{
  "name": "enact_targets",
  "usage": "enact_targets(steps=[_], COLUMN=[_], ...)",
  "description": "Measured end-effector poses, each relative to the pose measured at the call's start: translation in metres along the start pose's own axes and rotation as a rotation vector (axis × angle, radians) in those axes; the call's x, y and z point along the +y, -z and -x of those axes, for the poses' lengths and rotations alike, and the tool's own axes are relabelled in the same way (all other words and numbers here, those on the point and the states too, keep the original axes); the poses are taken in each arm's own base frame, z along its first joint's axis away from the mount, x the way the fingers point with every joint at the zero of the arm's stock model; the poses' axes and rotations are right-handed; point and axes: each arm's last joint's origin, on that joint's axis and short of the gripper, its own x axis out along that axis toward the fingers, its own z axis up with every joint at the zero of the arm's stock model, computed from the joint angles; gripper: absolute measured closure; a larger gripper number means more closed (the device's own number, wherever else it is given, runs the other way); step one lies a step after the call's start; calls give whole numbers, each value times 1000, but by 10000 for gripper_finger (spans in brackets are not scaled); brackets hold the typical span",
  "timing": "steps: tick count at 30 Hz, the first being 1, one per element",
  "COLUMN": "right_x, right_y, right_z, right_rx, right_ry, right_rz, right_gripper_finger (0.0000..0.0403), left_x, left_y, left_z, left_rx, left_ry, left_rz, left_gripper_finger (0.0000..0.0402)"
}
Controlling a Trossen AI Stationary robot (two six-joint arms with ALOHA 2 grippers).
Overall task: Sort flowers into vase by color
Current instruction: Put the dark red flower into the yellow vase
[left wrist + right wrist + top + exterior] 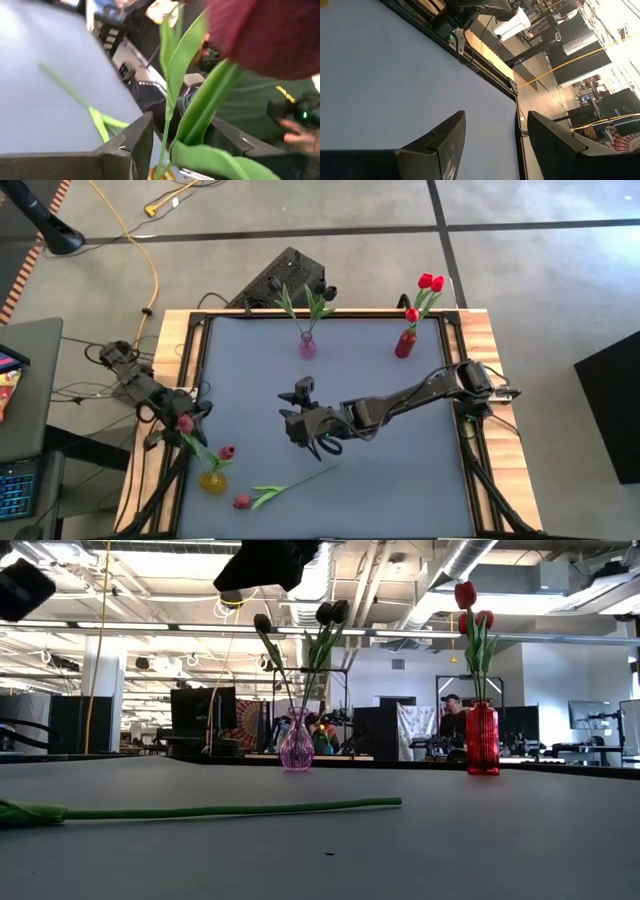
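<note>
A crimson-pink tulip [185, 423] stands with its stem in the small yellow vase [212, 481] near the table's left edge, beside a second pink tulip [227, 451]. My left gripper [178, 416] is open around the first one; in the left wrist view its stem [165, 125] and leaf [202, 112] pass between the fingers. Another pink tulip [243, 501] lies flat on the table near the front edge, and its stem [220, 810] points toward the centre. My right gripper [322, 444] hovers open over the table's centre, above bare table [380, 80].
At the far edge a pinkish glass vase [307, 346] holds dark tulips [332, 612], and a red vase [405, 343] holds red tulips [431, 282]. A black box [285, 278] sits behind the far edge. People stand in the room beyond [452, 715].
</note>
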Motion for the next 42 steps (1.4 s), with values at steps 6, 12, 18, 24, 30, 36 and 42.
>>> enact_targets(steps=[6,12,18,24,30,36,42], right_x=[1,4,16,32,45,52,57], right_y=[0,1,-3,-12,-12,-6,-3], right_z=[0,1,8,22,33,38,39], right_rx=[3,-20,-68,-96,-37,61,101], right_ry=[-5,-84,-241,-341,-397,-431,-506], right_rz=[3,-88,-204,-246,-323,-390,-456], right_gripper_finger=[163,163,163,163,163,163,163], left_x=[-2,-14,-21,-26,-25,-21,-29], left_y=[0,-12,-21,-28,-27,-21,-32], left_z=[6,17,29,38,41,41,53], left_rx=[61,66,77,46,62,104,57], left_ry=[-12,76,100,77,41,-17,10], left_rz=[187,270,335,317,297,346,314], left_gripper_finger=[255,255,255,255,255,255,255])
